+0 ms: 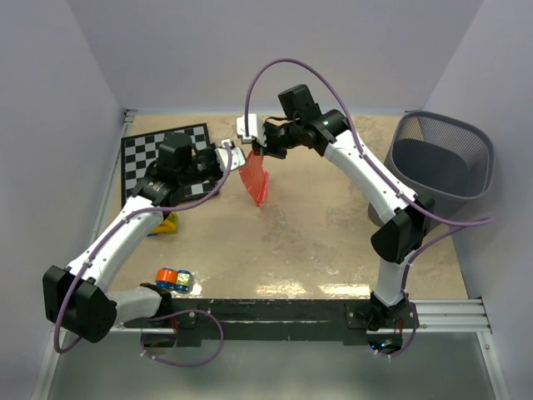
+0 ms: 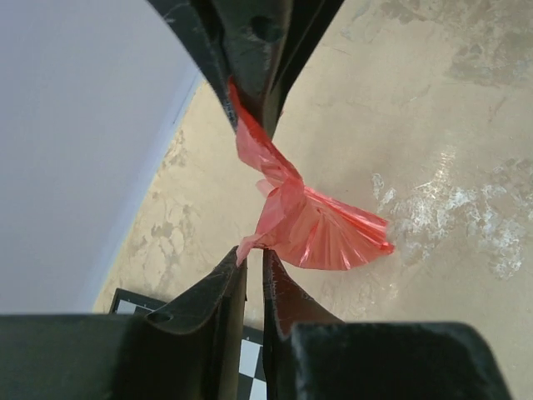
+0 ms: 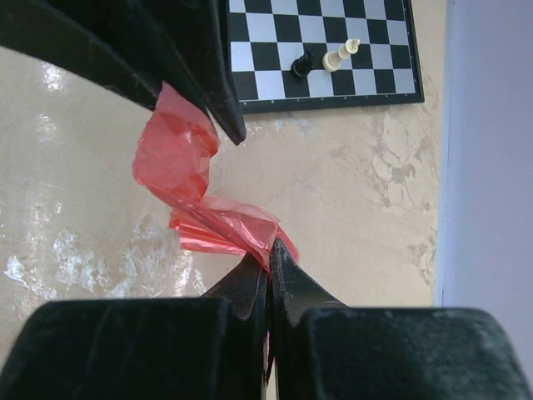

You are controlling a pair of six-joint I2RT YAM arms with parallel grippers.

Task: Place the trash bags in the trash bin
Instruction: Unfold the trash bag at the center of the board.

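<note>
1. In the lower left of the overhead view, a small colourful toy (image 1: 173,279) is lying on the table (image 1: 316,242) by the left arm's base. A yellow object (image 1: 166,225) is sitting just beyond it, partly hidden under that arm.
2. At centre frame, the red bag (image 1: 256,182) is hanging from the right gripper (image 1: 257,152), whose fingers (image 3: 241,287) are clamping one crumpled edge.
3. The left gripper (image 1: 236,157) is meeting the bag's other end. Its fingers (image 2: 212,296) are standing nearly together, and I cannot tell whether they are pinching the film.
4. At the right edge, the wire bin (image 1: 450,137) is sitting well apart from the bag.
5. In the upper left, a chessboard (image 1: 141,162) is lying flat.
</note>
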